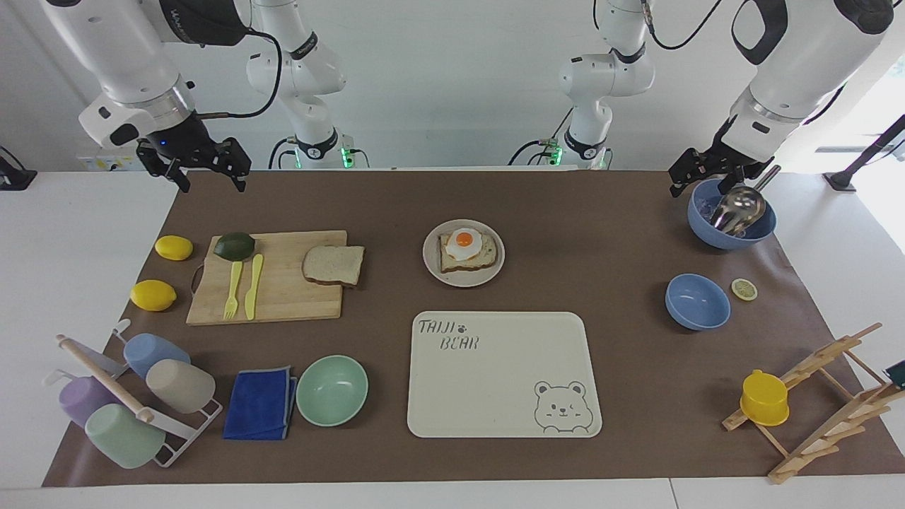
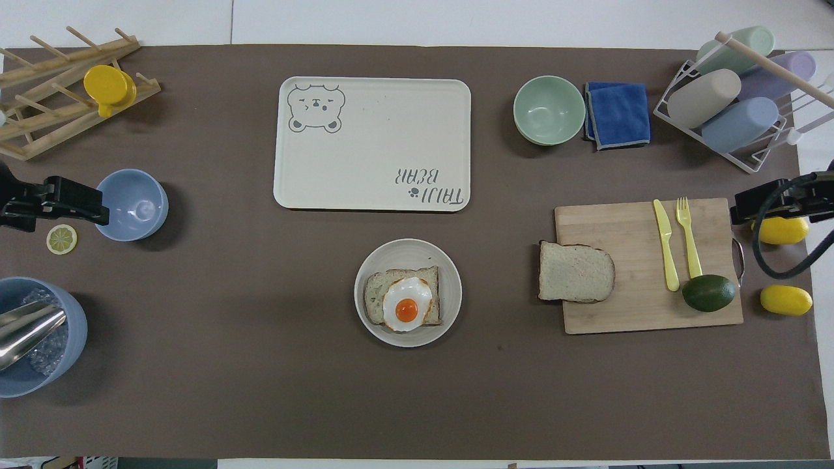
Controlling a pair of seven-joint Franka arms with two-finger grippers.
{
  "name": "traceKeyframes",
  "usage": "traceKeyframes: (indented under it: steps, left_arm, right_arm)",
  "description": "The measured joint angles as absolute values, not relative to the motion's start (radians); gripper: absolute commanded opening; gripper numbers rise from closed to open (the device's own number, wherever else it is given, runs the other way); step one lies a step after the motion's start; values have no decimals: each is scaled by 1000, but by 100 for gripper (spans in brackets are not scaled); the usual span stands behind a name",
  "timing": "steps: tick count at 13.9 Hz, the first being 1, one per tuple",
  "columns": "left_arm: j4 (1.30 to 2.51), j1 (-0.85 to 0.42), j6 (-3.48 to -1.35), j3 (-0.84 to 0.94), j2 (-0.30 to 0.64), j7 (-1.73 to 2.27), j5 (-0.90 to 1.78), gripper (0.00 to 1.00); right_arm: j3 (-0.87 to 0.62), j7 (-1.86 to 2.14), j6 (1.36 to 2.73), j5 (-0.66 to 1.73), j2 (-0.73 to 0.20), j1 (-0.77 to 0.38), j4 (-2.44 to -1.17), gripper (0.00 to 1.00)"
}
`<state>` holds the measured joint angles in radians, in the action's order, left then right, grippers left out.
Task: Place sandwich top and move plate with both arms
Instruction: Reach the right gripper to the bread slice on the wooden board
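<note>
The sandwich top is a plain bread slice lying on the cutting board's edge that faces the plate; it also shows in the overhead view. The plate sits mid-table and holds a toast slice with a fried egg. My right gripper hangs open and empty over the mat's edge at the right arm's end, near the lemons. My left gripper hangs open and empty at the left arm's end, by the empty blue bowl.
Cream bear tray lies farther from the robots than the plate. Cutting board carries a fork, knife and avocado. Two lemons, mint bowl, blue cloth, cup rack, two blue bowls, lemon slice, wooden rack with yellow cup.
</note>
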<state>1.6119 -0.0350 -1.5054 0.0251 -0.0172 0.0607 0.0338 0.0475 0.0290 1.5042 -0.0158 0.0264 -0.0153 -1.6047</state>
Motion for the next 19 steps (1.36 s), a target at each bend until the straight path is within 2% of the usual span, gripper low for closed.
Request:
traceKeyframes:
  steps: [12,14,17,19]
  left_arm:
    - [1612,-35,-1505,25,-17,61,34,100]
    - [1612,-35,-1505,25,-17,61,34,100]
    - [1612,-35,-1505,25,-17,61,34,100]
    - [1612,-35,-1505,25,-17,61,34,100]
  right_arm:
    - [41,30,1509,-12,29,-7,-1617,100]
    - [34,16,1583,-9,31,-68,-1658,100]
    - [27,-152,1740,-8,31,-245,-1780,100]
    - [22,-290,1812,-44,-19,-360,-1827,100]
